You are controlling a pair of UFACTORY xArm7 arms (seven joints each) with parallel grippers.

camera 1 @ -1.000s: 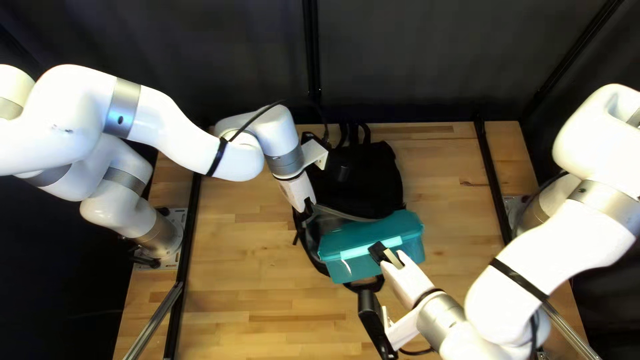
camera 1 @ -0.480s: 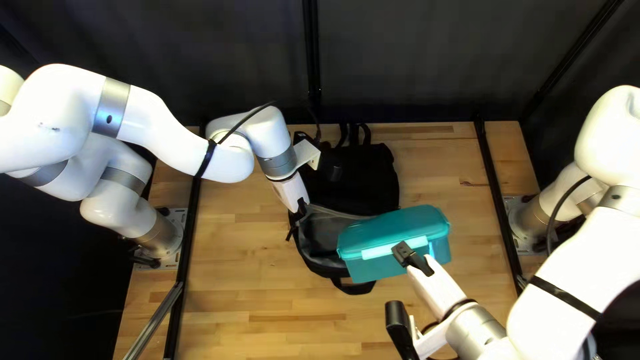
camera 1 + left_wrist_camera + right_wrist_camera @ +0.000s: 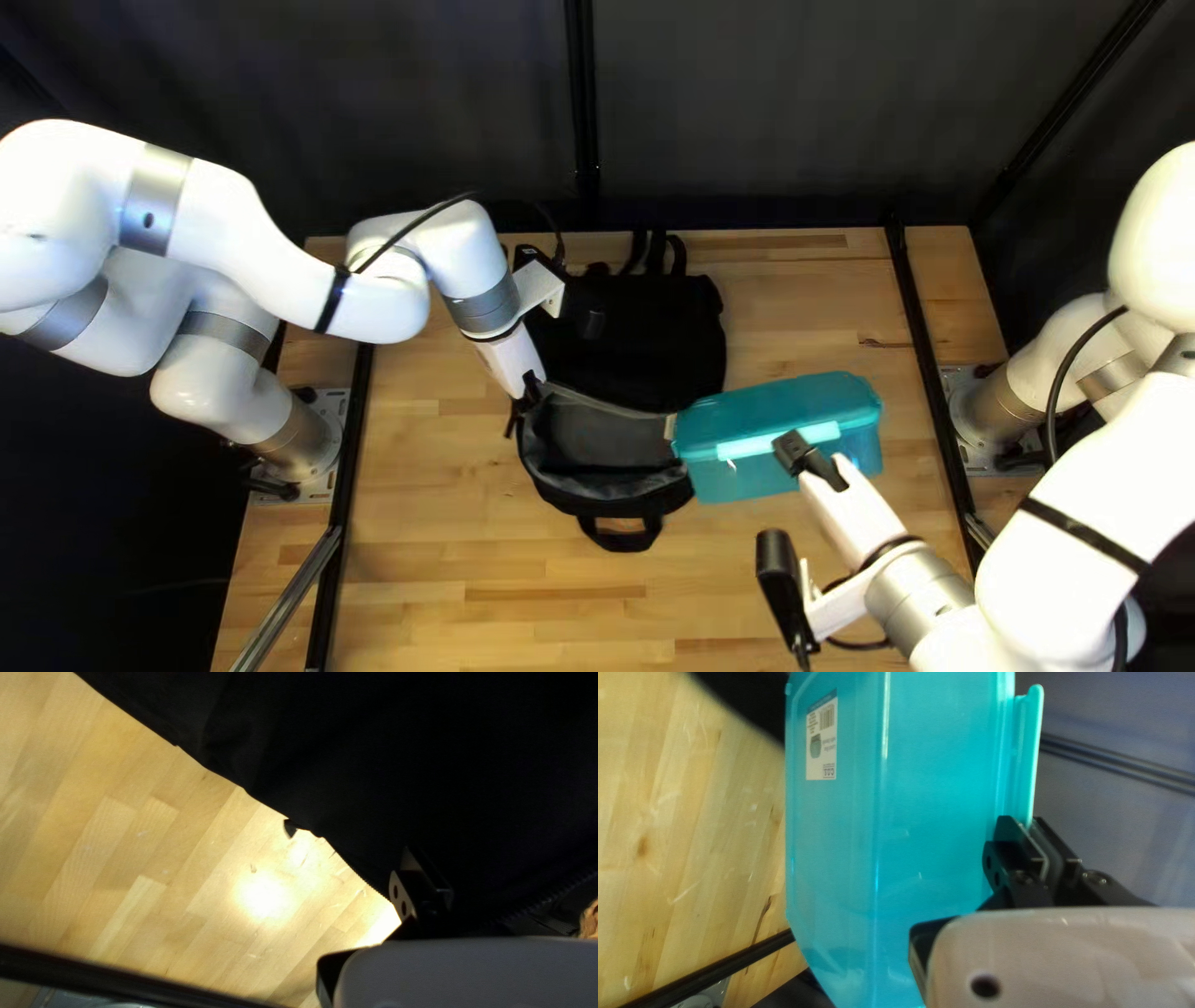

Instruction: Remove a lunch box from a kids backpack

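Observation:
My right gripper [image 3: 797, 456] holds the teal lunch box [image 3: 784, 405] by the latch on its long front side, just right of the backpack's open mouth. In the right wrist view that gripper [image 3: 1031, 827] is shut on the latch flap, with the box [image 3: 934, 796] hanging beside the fingers. My left gripper [image 3: 532, 391] is at the left edge of the black backpack [image 3: 654, 336], whose grey-lined opening shows. Black cloth [image 3: 342, 753] surrounds the left gripper [image 3: 425, 868] in its wrist view; it is shut on the edge, one finger mostly hidden in darkness.
The backpack's top handle loop [image 3: 623, 538] lies toward the near edge, and its straps [image 3: 660, 253] toward the far edge. Black rails [image 3: 919, 336] run along both sides of the wooden table [image 3: 461, 535], near the arm bases.
The lunch box has moved right with my right gripper, from over the backpack's opening to beside it, uncovering the grey interior. My left gripper and the backpack have shifted left.

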